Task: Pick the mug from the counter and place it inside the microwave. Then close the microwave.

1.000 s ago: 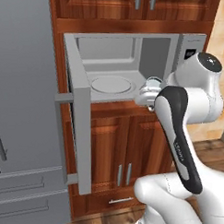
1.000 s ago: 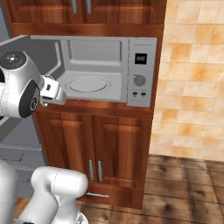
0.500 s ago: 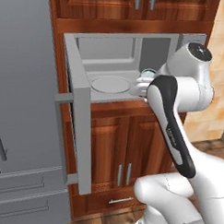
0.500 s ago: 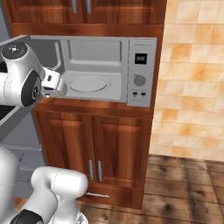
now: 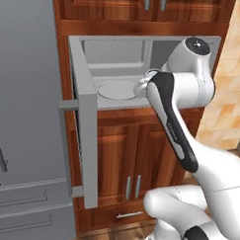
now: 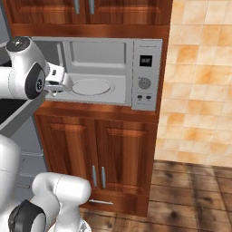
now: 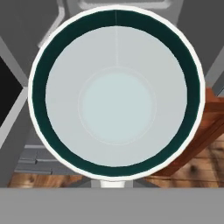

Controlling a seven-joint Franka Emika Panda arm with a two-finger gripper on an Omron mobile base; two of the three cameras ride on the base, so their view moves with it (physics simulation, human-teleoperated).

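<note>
The end effector (image 6: 58,84) is seen pressed shut on the mug (image 7: 116,92), which is held directly below the hand, so that its open mouth with a dark band inside the white rim is looked straight into in the hand view. In the left base view the mug (image 5: 143,86) is seen at the front opening of the microwave (image 5: 125,53), just beside the round turntable (image 5: 116,90), though whether it has crossed the sill cannot be told. The microwave door (image 5: 84,125) is swung wide open to the left, beside the grey fridge (image 5: 23,113). Wooden cabinets (image 6: 95,154) are seen below the microwave (image 6: 145,72).
</note>
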